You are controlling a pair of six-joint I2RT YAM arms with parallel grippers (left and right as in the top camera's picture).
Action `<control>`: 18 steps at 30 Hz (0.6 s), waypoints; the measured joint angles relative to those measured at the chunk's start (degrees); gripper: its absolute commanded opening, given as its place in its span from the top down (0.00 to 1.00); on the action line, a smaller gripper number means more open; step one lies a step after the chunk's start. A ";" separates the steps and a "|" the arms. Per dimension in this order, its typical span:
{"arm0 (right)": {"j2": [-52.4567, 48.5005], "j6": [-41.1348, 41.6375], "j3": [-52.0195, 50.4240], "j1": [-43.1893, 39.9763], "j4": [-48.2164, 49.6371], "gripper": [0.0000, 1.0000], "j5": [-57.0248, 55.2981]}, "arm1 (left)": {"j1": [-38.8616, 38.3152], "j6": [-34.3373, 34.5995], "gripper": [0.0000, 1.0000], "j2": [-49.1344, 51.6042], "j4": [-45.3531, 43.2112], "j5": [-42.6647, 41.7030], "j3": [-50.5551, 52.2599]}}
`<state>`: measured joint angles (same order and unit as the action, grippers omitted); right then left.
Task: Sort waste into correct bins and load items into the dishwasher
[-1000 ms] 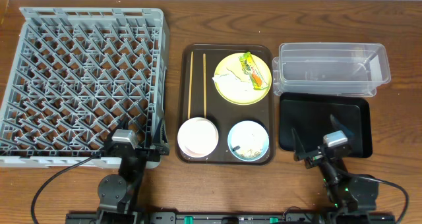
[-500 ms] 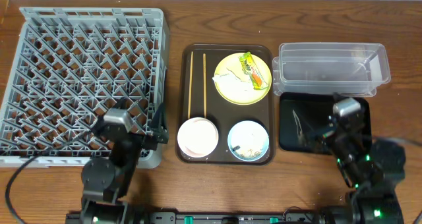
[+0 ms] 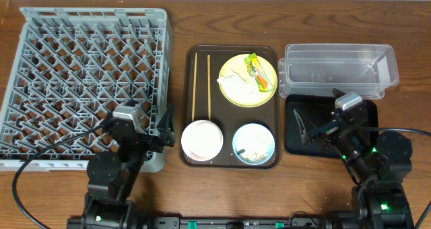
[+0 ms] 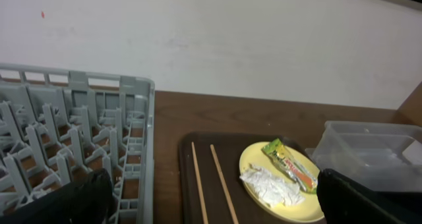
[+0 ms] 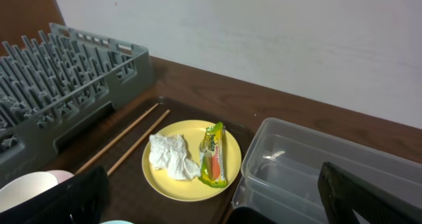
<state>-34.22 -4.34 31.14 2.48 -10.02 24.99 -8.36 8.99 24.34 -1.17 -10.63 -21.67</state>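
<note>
On the brown serving tray (image 3: 190, 108) lie two chopsticks (image 3: 195, 86), a yellow plate (image 3: 269, 87) with a crumpled napkin (image 3: 236, 82) and a snack wrapper (image 3: 259, 73), a white bowl (image 3: 202, 139), and a light-blue bowl (image 3: 254, 143) holding crumbs. I cannot tell a cup apart from the white bowl. The grey dish rack (image 3: 87, 81) stands left. The clear tub (image 3: 337, 71) and black tray (image 3: 360, 131) stand right. My left gripper (image 3: 161, 131) is open and empty at the rack's near right corner. My right gripper (image 3: 318, 113) is open and empty over the black tray.
The left wrist view shows the plate (image 4: 254, 159), napkin (image 4: 270, 188), wrapper (image 4: 290, 165) and chopsticks (image 4: 198, 184). The right wrist view shows the plate (image 5: 227, 141), the napkin (image 5: 171, 157), the wrapper (image 5: 212, 155) and the clear tub (image 5: 316, 165). A white wall stands behind the table.
Both arms have risen from the table's front edge and moved toward the back. The right gripper now hangs over the black tray. Nothing on the brown tray has moved.
</note>
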 measured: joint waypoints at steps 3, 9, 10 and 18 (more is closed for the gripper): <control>0.00 0.17 0.00 -0.02 -0.02 0.01 0.39 | 0.00 0.00 0.00 0.04 0.24 0.00 0.00; 0.00 1.18 0.02 -0.02 0.11 0.01 4.72 | 0.00 0.00 0.01 0.04 1.05 -0.07 -0.02; -0.09 1.33 0.02 -0.02 0.48 0.01 5.60 | 0.00 0.04 0.00 0.04 0.72 -0.42 -0.02; -8.55 5.99 7.80 0.02 -15.58 0.01 8.72 | 0.00 1.42 0.00 6.21 10.95 -4.94 -7.50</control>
<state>-42.76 1.65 38.94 2.50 -25.61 33.71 -8.36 10.41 30.55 9.78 -15.57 -29.17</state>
